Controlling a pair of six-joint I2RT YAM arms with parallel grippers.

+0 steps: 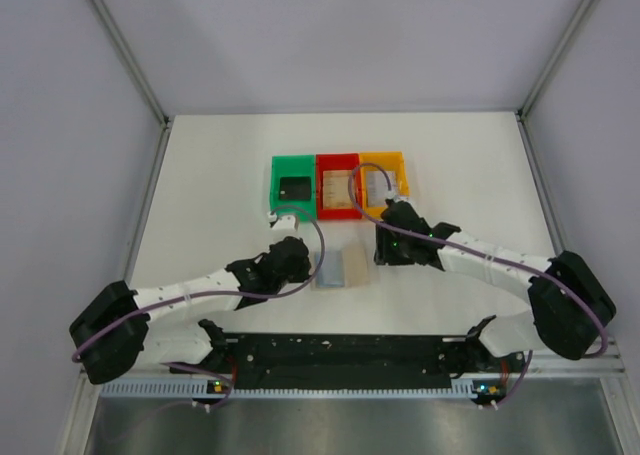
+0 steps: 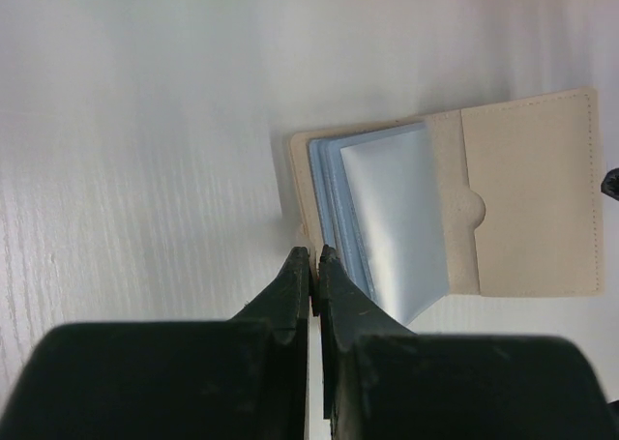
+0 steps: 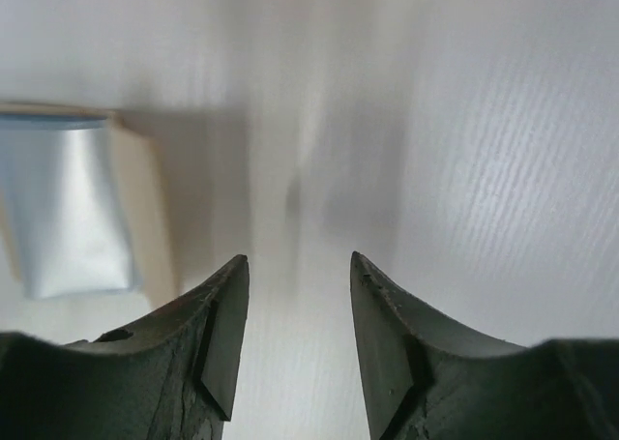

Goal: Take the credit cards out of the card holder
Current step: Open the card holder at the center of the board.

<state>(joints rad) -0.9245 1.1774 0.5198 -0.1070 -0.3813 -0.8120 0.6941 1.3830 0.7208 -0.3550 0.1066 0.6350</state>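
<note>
The left gripper [image 2: 311, 261] had its fingers pressed together, tips at the edge of the holder's [image 2: 532, 198] blue end; I couldn't tell whether they pinched anything. The holder lay open on the white table [image 1: 215, 190], between the two grippers, in front of the red bin [image 1: 338, 159] and apart from it. Its left half was glossy light blue, in layered sleeves. Its right half was matte tan with stitched edges and a half-round thumb notch. It was a rectangle, long axis running left to right across the table, blue end toward the left arm. The right gripper [image 3: 295, 314] hung spread over faintly grained tabletop near the holder's right end.
</note>
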